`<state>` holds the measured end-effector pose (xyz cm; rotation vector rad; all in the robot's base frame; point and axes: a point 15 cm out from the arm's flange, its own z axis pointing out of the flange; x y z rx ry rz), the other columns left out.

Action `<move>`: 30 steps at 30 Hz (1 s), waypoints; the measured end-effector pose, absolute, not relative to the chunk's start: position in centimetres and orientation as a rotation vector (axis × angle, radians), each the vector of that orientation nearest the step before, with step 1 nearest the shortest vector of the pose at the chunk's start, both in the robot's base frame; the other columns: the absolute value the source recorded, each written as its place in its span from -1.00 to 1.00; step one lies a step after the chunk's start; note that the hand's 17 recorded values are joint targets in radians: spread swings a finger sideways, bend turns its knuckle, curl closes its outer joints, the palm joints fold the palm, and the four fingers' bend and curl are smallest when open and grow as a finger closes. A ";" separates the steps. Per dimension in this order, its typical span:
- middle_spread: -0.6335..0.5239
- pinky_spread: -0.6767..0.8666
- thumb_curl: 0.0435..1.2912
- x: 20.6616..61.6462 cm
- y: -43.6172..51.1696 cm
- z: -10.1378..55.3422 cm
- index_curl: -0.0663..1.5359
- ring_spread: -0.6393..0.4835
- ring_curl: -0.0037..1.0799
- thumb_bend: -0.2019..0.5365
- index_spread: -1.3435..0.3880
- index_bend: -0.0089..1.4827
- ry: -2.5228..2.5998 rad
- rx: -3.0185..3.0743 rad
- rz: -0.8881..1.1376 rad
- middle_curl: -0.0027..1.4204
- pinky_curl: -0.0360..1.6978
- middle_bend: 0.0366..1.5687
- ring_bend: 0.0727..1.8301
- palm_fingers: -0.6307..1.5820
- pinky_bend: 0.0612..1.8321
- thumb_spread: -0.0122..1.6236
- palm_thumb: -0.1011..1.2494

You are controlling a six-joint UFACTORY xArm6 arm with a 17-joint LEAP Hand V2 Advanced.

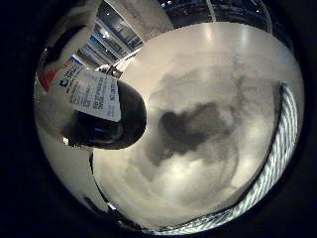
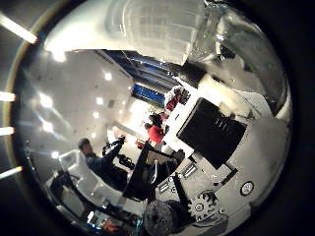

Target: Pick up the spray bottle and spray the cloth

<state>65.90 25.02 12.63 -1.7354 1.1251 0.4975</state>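
The spray bottle [image 1: 106,116] sits very close to my palm: a dark rounded body with a white printed label and a bit of red at its far end. Its clear ribbed part [image 2: 162,27] fills one edge of the thumb side view. My right hand [image 2: 221,162], with its white and black parts and a small gear, curls in against the bottle. Beneath the bottle lies the pale table top, marked with grey blotches, the darkest [image 1: 190,126] just off the bottle's rounded end. A striped ribbed border [image 1: 285,144] runs along the table top's edge.
The thumb side view looks out across the room. It shows a lit ceiling, a blue screen [image 2: 147,93], dark desk equipment [image 2: 145,174] and a white bin-like thing [image 2: 78,169]. The pale table top [image 1: 208,44] continues beyond the bottle.
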 end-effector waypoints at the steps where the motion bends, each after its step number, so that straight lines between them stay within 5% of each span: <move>1: -0.03 -0.37 0.04 65.9 24.9 12.5 -0.02 -0.14 0.11 -0.50 0.35 0.58 1.127 -1.735 0.498 -0.15 0.61 0.75 0.60 0.65 0.05 0.29 0.57; 7: -0.02 -0.41 0.00 65.0 24.4 10.8 -0.05 -0.12 0.05 -0.54 0.33 0.44 1.118 -1.821 0.500 -0.19 0.45 0.65 0.54 0.64 0.00 0.20 0.43; 10: -0.03 -0.50 -0.01 64.5 24.0 9.7 -0.10 -0.12 -0.02 -0.55 0.29 0.14 1.122 -1.858 0.506 -0.22 0.29 0.56 0.45 0.56 -0.02 0.11 0.36; 13: -0.07 -0.61 -0.04 63.9 23.6 8.9 -0.16 -0.14 -0.04 -0.53 0.24 -0.28 1.112 -1.915 0.507 -0.27 0.20 0.33 0.43 0.29 0.03 0.10 0.34; 14: -0.08 -0.63 -0.06 63.5 23.3 8.4 -0.21 -0.15 -0.09 -0.51 0.20 -0.43 1.106 -1.948 0.507 -0.31 0.17 0.21 0.36 0.05 0.02 0.15 0.34; 15: -0.08 -0.62 -0.08 63.2 23.2 7.9 -0.17 -0.14 -0.04 -0.53 0.19 -0.41 1.103 -1.976 0.512 -0.31 0.19 0.16 0.33 -0.08 0.02 0.18 0.32; 17: -0.05 -0.49 -0.14 62.6 22.8 7.4 -0.24 -0.11 -0.16 -0.55 0.13 -0.45 1.104 -2.026 0.520 -0.39 0.14 -0.04 0.16 -0.37 -0.14 0.23 0.26; 21: 0.03 -0.10 -0.26 62.0 21.9 6.6 -0.36 0.00 -0.41 -0.57 0.10 -0.57 1.119 -2.090 0.529 -0.51 -0.02 -0.32 -0.17 -0.56 -0.37 0.26 0.16; 26: 0.11 0.27 -0.43 62.5 20.0 7.3 -0.46 0.14 -0.57 -0.53 0.09 -0.76 1.140 -2.099 0.504 -0.58 -0.27 -0.61 -0.47 -0.46 -0.58 0.26 0.05; 30: 0.11 0.34 -0.48 63.0 17.0 7.6 -0.50 0.18 -0.59 -0.53 0.09 -0.78 1.173 -2.122 0.474 -0.58 -0.35 -0.68 -0.54 -0.43 -0.61 0.25 0.04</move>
